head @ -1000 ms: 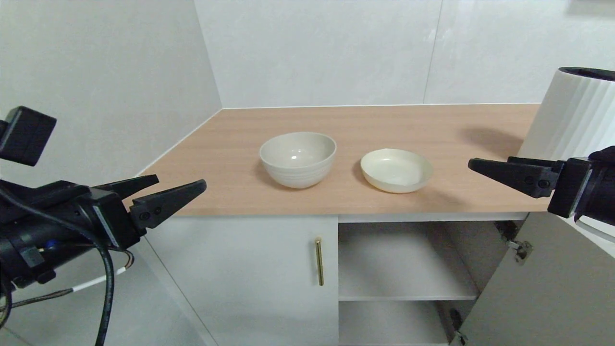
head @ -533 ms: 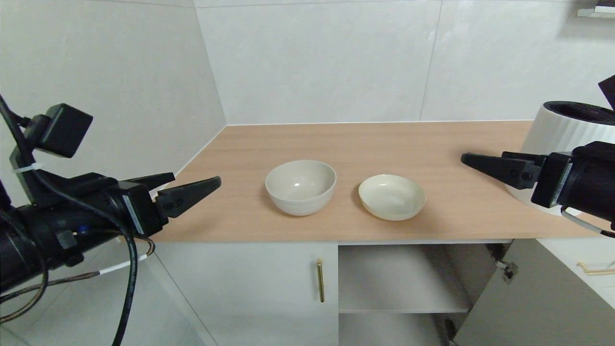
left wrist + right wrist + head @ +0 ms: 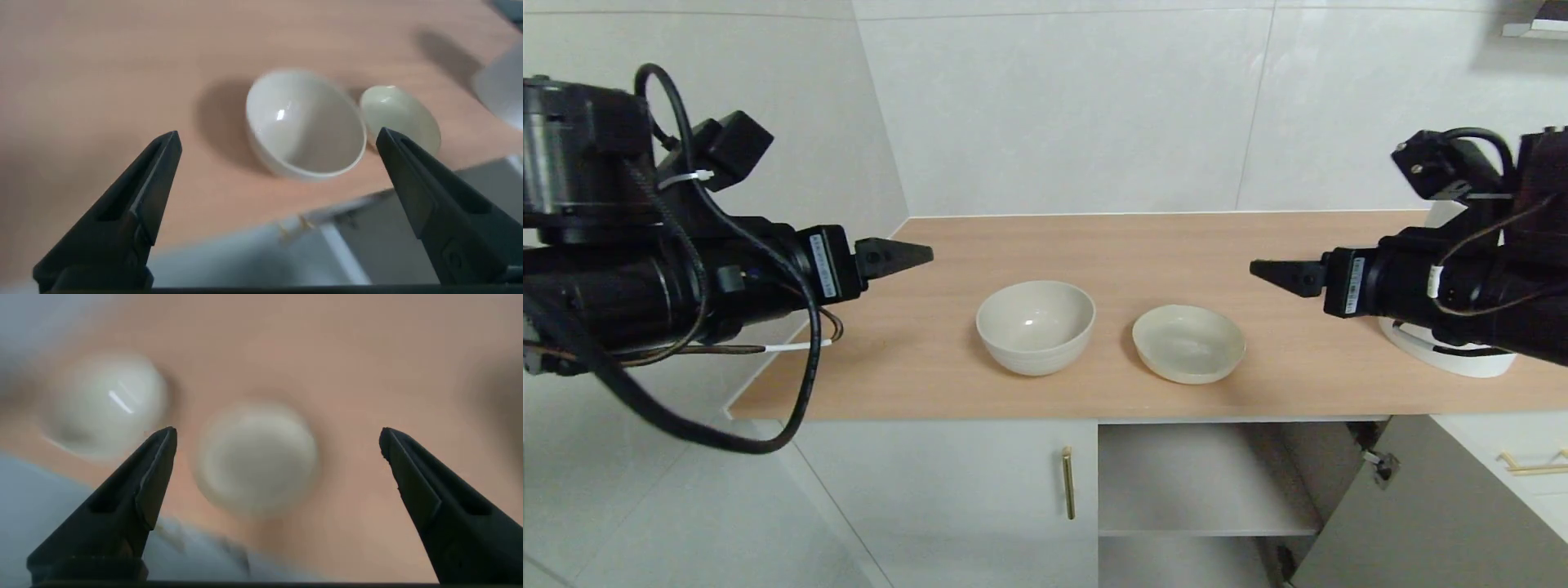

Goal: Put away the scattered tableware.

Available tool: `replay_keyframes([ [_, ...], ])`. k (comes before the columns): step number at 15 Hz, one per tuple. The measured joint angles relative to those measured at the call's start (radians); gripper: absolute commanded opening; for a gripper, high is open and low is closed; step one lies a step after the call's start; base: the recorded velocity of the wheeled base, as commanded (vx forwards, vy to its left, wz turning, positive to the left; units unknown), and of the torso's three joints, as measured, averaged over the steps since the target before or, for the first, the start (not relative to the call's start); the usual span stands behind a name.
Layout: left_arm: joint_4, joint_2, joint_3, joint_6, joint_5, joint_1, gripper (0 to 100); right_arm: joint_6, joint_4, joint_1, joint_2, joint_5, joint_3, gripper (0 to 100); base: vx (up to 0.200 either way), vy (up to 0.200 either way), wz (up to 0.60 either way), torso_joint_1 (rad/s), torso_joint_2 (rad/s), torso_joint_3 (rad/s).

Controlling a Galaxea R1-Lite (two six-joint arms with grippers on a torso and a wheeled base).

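Note:
Two pieces of tableware sit near the front of the wooden counter [image 3: 1143, 245]: a deep off-white bowl [image 3: 1036, 325] and, to its right, a shallow cream dish [image 3: 1188, 343]. My left gripper [image 3: 915, 256] hovers above the counter to the left of the bowl, pointing toward it. In the left wrist view that gripper [image 3: 278, 137] is open wide, with the bowl [image 3: 306, 122] and the dish [image 3: 400, 118] below it. My right gripper [image 3: 1262, 269] hangs to the right of the dish. It [image 3: 278, 434] is open too, above the dish [image 3: 256, 457] and the bowl [image 3: 106, 400].
A white ribbed container [image 3: 1454, 351] stands on the counter at the far right, behind my right arm. Below the counter, the right cabinet [image 3: 1201, 474] is open with a shelf inside, its door [image 3: 1421, 514] swung out. The left door has a brass handle [image 3: 1067, 482]. Tiled walls close the left and back.
The head camera tilted up. Both arms kept about the same height and moved inward over the counter, their grippers rolling so the fingers appear edge-on. Bowl and dish stayed put.

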State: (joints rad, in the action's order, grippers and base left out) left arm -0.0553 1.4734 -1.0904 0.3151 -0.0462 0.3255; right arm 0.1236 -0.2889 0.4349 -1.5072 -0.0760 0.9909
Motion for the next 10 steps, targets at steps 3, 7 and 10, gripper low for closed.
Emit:
replay_keyframes([
  [3, 0.108, 0.081, -0.098, 0.063, 0.104, 0.065, 100, 0.053, 0.116, 0.012, -0.039, -0.078, 0.093, 100, 0.0, 0.0, 0.0, 0.0, 0.0, 0.0],
  [7, 0.111, 0.223, -0.18, 0.117, 0.248, 0.103, 100, 0.094, 0.161, 0.018, -0.097, -0.158, 0.145, 100, 0.0, 0.0, 0.0, 0.0, 0.0, 0.0],
  [10, 0.104, 0.329, -0.223, 0.125, 0.283, 0.111, 100, 0.096, 0.158, 0.021, -0.125, -0.168, 0.151, 100, 0.0, 0.0, 0.0, 0.0, 0.0, 0.0],
])
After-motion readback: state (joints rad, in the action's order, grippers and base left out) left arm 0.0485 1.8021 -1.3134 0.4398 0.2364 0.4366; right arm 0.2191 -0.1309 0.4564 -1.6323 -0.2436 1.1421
